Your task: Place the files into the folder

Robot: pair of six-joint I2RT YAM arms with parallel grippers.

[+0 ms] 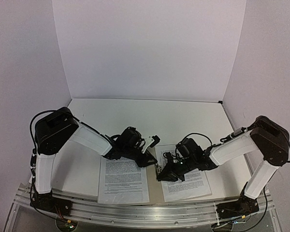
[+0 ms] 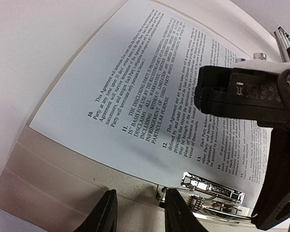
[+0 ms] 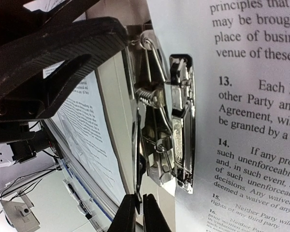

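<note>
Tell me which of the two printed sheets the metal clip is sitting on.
The right sheet: the clip overlaps its inner edge. The left sheet lies clear of it.

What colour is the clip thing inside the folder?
The clip is shiny silver metal; the right wrist view shows it best.

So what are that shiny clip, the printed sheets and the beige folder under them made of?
The clip looks like polished metal, probably plated steel: it is mirror-bright and has a coiled wire spring. The printed sheets look like ordinary matte white paper, thin, with black text. The folder seems to be tan card, dull and creased along its folds, though it could be a coated board.
</note>
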